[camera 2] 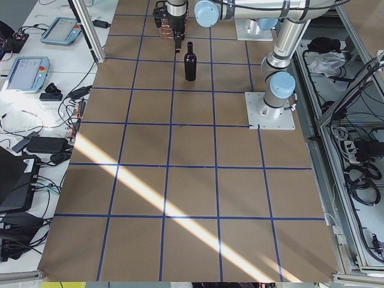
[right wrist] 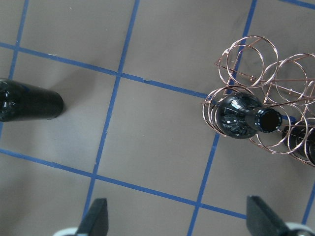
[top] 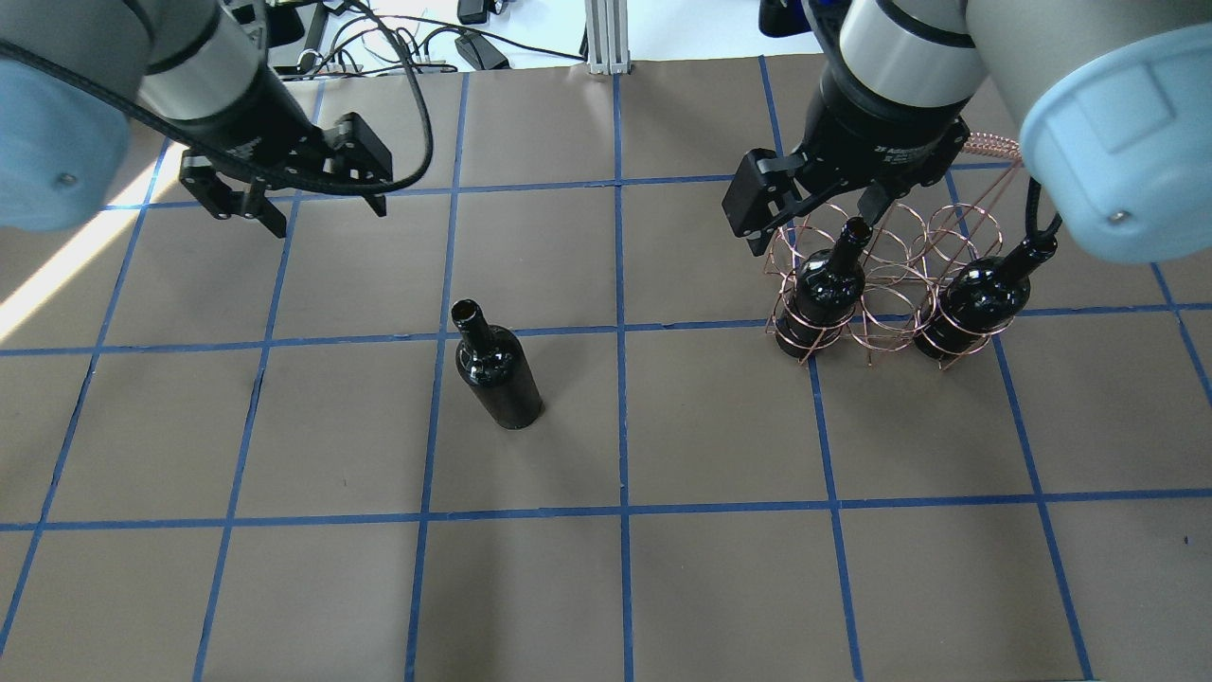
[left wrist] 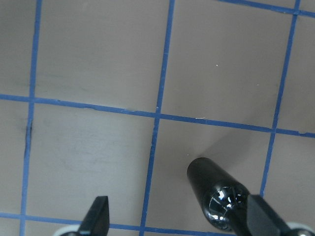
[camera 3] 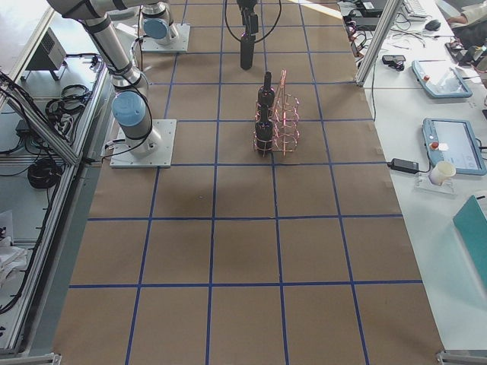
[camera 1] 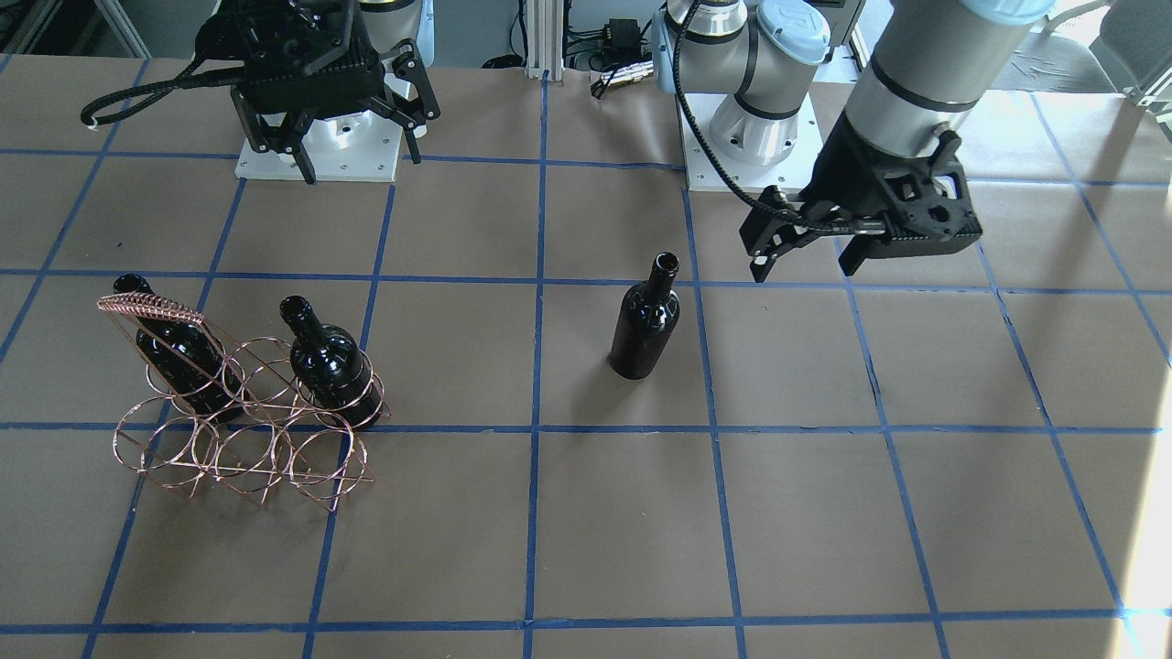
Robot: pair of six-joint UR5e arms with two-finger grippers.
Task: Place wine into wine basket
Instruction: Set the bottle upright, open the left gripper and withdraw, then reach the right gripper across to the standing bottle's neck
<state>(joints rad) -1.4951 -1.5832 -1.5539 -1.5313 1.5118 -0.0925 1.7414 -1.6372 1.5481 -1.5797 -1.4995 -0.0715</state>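
Your left gripper (top: 327,213), upper left, and right gripper (top: 814,223), upper right, both gape wide and empty; the dark glossy glass wine bottle (top: 502,379) stands untouched at centre.

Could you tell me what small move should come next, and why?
Probably move the open right pincer toward the neck of the loose wine bottle: it stands ungrasped on the table, while two bottles already sit in the wine basket.

Glossy black wine (camera 1: 645,322), copper wire wine basket (camera 1: 240,437), blue-gridded brown table (camera 1: 623,540)
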